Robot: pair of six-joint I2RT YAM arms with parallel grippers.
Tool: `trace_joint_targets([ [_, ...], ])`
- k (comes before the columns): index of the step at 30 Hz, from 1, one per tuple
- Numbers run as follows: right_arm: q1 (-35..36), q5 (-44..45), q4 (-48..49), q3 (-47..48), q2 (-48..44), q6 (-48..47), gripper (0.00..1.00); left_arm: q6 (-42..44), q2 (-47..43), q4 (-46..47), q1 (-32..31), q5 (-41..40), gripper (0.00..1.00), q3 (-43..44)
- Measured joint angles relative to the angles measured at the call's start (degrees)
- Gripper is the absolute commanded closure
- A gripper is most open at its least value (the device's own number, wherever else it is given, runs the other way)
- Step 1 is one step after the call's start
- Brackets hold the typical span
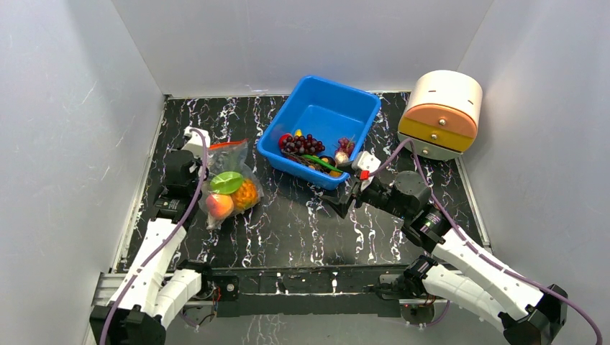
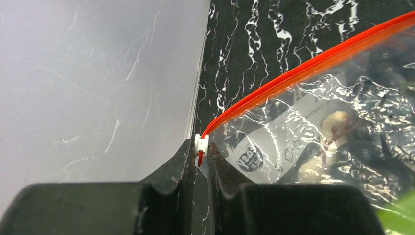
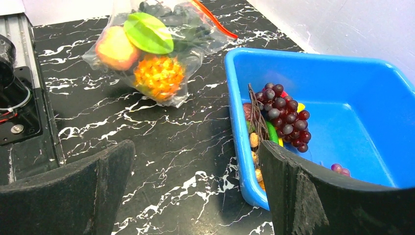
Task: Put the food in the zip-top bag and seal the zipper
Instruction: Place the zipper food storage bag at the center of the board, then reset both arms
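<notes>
The zipper (image 2: 308, 73), running lower centre to upper right, is clenched at its end by the left pincer (image 2: 200, 152); the right pincer (image 3: 193, 152) is seen released.

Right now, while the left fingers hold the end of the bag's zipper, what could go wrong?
1. The left fingers pinch only the small white slider; nothing else holds the zip-top bag, so a pull may drag the whole bag instead of closing the zipper.
2. Grapes lie in the blue bin, so sealing now may leave food out.
</notes>
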Motion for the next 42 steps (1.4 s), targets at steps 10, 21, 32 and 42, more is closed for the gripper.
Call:
trace_joint_targets([
  [10,0.0,-1.8,-0.1,0.0,0.5,2.8,0.02,-4.2,2.6,3.2,5.5,2.1,0.49,-0.5],
  [21,0.0,19.0,-9.9,10.6,8.2,24.7,0.02,-10.4,-3.2,-0.2,5.5,4.4,0.02,3.0],
  [32,-0.1,35.2,-23.9,28.0,12.5,32.2,0.02,-41.1,-3.2,-11.1,0.6,46.5,0.02,15.4],
  [42,0.0,34.5,-22.4,25.7,12.0,35.3,0.02,-47.0,-3.9,-9.4,-1.9,54.4,0.02,12.1],
])
